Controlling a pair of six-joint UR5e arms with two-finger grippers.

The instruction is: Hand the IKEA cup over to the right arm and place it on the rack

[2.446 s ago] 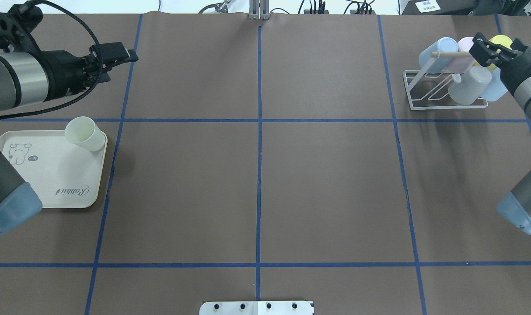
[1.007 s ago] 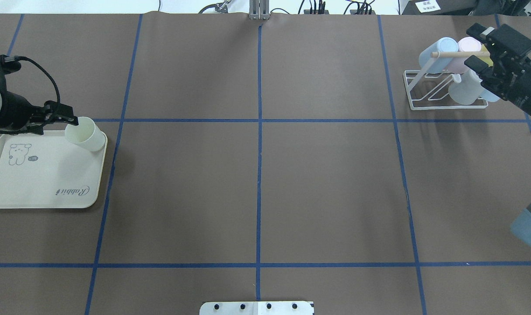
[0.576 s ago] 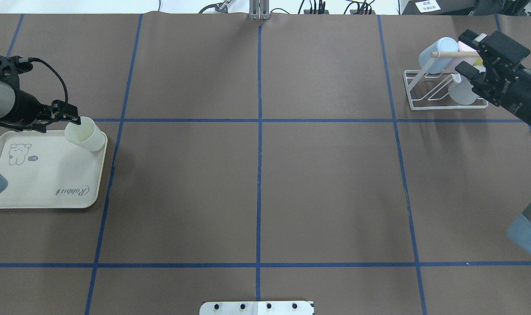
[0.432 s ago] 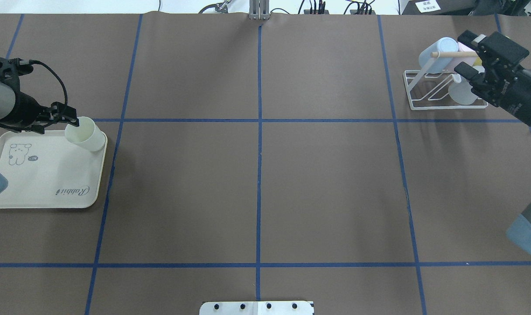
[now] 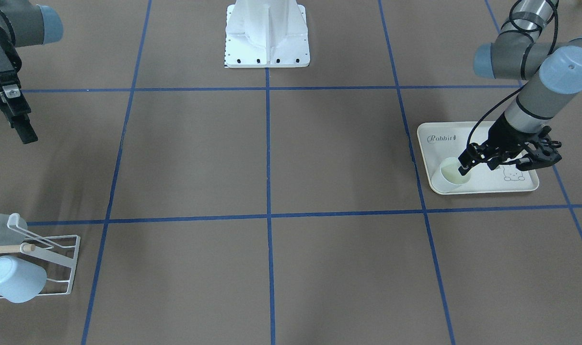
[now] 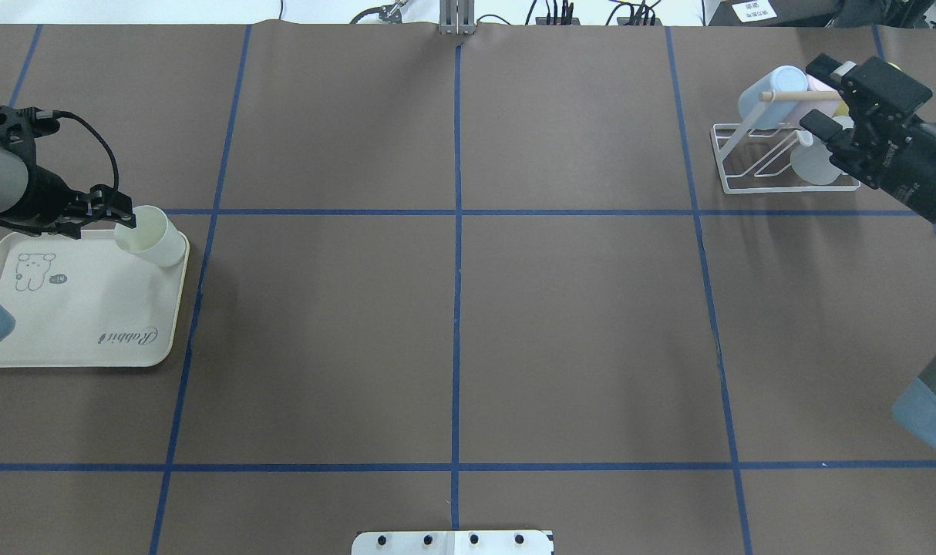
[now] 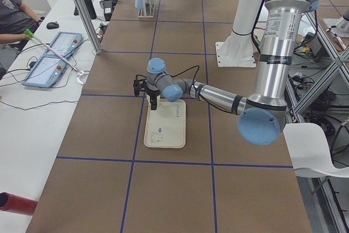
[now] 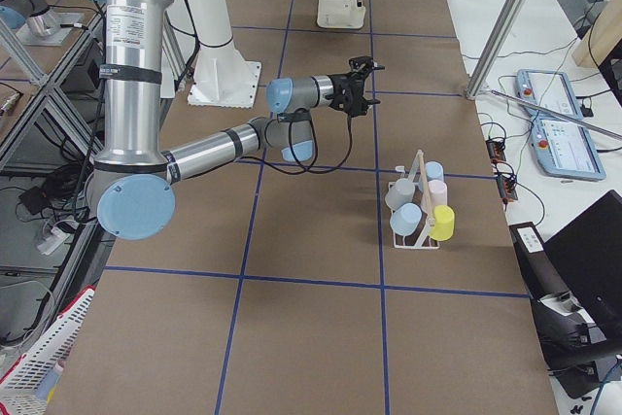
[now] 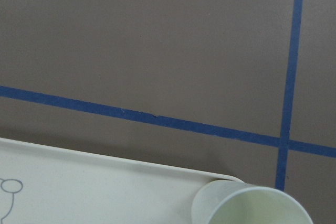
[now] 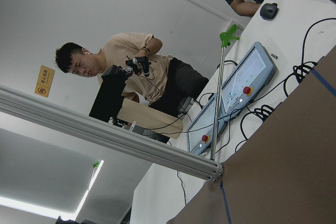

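The IKEA cup [image 6: 156,239], pale cream, lies tilted on the far right corner of the rabbit-print tray [image 6: 82,324], with its mouth turned toward my left arm. It also shows in the front view as the cup [image 5: 451,178] and low in the left wrist view as the cup [image 9: 252,205]. My left gripper [image 6: 126,220] has its tips at the cup's rim. They are seen edge-on, still open and just starting to close. The white wire rack [image 6: 753,166] stands at the far right. My right gripper [image 6: 819,92] hangs open and empty, raised beside the rack.
Several pastel cups hang on the rack, among them a blue cup [image 6: 772,96], under its wooden dowel [image 6: 792,95]. The robot's white base [image 5: 267,33] sits at the table's middle edge. A person [image 7: 11,15] sits at a side table with control tablets.
My left arm swung down from the back of the table to the cup's rim, then crept slightly nearer. My right gripper pulled back from the rack. The cup has not moved.
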